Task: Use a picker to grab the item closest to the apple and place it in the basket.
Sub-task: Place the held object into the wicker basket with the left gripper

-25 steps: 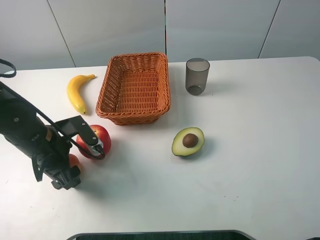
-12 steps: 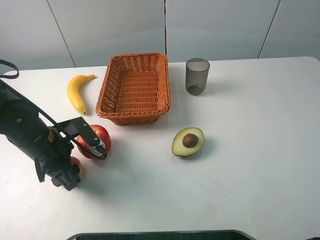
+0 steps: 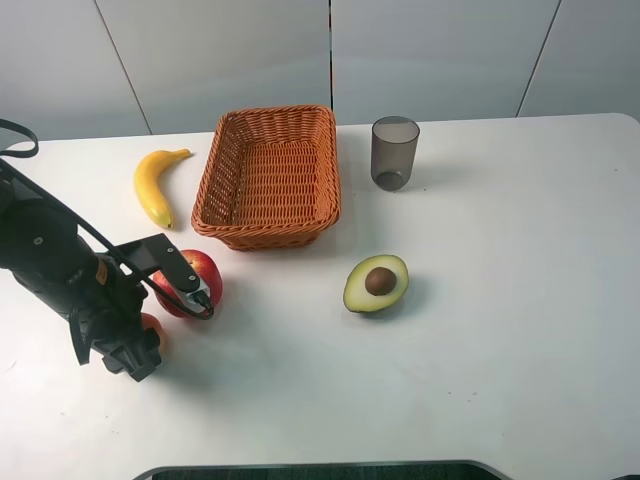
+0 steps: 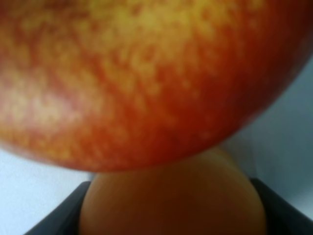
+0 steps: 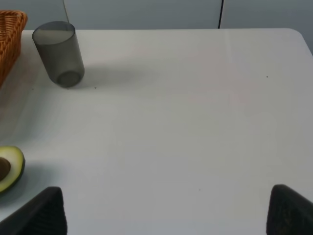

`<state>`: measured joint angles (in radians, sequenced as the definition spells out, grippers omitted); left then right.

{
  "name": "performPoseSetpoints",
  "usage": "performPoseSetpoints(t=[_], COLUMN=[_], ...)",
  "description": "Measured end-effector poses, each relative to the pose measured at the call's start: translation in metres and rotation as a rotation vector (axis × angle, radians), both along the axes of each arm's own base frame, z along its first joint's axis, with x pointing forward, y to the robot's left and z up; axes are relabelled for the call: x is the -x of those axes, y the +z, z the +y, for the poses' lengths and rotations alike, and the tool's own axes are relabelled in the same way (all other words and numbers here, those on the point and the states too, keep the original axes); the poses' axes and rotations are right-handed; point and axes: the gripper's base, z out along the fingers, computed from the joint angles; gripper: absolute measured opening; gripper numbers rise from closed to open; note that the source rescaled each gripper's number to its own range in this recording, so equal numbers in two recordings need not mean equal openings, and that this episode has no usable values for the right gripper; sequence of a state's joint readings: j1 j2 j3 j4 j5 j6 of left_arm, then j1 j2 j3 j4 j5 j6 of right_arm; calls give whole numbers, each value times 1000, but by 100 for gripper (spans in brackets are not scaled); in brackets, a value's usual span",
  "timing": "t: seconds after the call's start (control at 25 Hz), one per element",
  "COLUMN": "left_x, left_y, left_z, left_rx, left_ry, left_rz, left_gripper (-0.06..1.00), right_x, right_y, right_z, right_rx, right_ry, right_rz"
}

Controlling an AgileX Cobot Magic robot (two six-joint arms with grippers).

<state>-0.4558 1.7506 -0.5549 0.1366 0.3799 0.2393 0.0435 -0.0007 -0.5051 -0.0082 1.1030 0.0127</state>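
A red-yellow apple (image 3: pixel 196 279) lies left of centre, below the orange wicker basket (image 3: pixel 214 186). A small orange fruit (image 3: pixel 153 324) touches the apple's left side, mostly hidden behind my left arm. In the left wrist view the apple (image 4: pixel 146 73) fills the picture, and the orange fruit (image 4: pixel 171 200) sits between my left gripper's (image 4: pixel 171 218) dark fingers (image 4: pixel 61 218), which press against both its sides. My right gripper (image 5: pixel 166 215) hovers open over bare table with nothing in it, and only its fingertips (image 5: pixel 44 210) show.
A banana (image 3: pixel 152 185) lies left of the basket. A grey cup (image 3: pixel 394 152) stands to the basket's right. A halved avocado (image 3: pixel 376 283) rests mid-table, cut side up. The table's right half is bare white.
My left gripper has closed on the orange fruit. Over the last half second nothing has visibly moved.
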Motion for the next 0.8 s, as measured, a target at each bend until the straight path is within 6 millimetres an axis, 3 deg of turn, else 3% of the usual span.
performPoseSetpoints(t=[0.64,0.8], left_x=[1,4], left_y=[0,15], left_z=[0,4], left_rx=[-4,-19], left_ry=[1,-7], left_rz=[5,1], left_gripper=[0,0], right_x=[0,0], right_y=[0,0], right_z=[0,0], right_rx=[0,0], right_ry=[0,0], right_rz=[0,0])
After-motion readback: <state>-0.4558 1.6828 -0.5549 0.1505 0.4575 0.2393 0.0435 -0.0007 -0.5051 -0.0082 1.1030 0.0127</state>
